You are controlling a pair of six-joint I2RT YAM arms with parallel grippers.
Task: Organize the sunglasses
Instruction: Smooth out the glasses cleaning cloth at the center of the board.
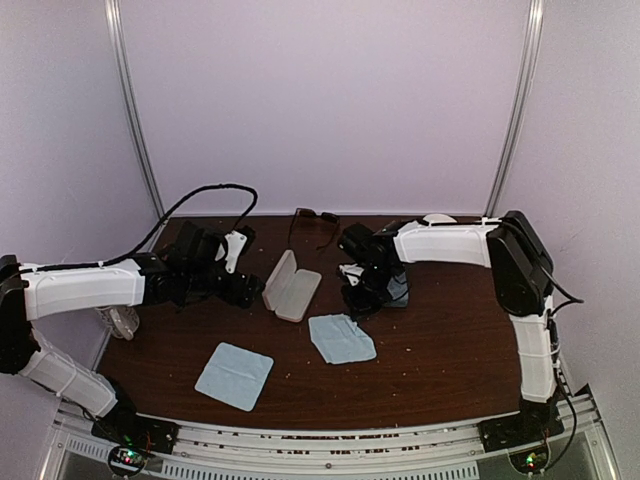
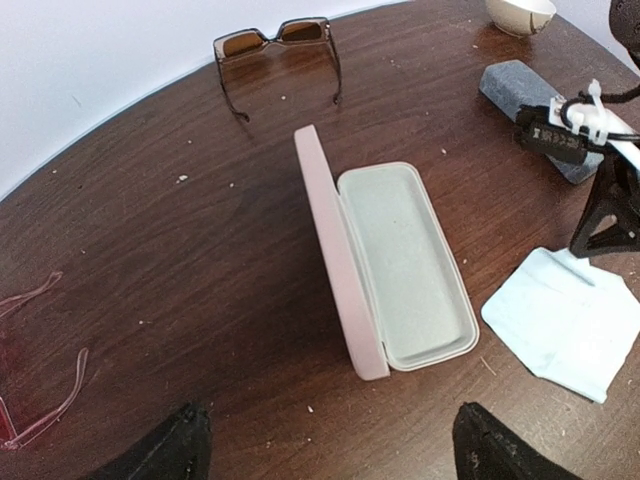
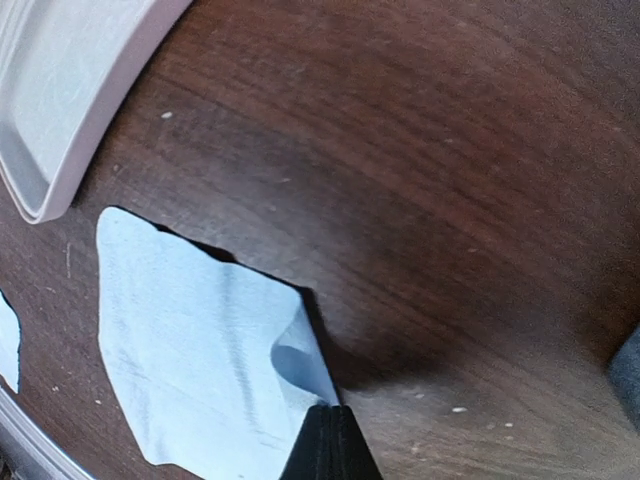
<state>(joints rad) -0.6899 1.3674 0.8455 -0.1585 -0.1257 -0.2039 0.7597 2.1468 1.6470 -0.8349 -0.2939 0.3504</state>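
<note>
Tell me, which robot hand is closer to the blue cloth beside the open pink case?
Right. The right hand is shut, pinching a corner of that blue cloth. The left hand hangs open beyond the pink case, well off the cloth.

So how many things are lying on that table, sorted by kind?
Glasses: 2, a dark pair and a thin reddish pair
Cases: 2, a pink case, lying open, and a grey-blue case
Light-blue cloths: 2
White bowl: 1
Total: 7
</note>
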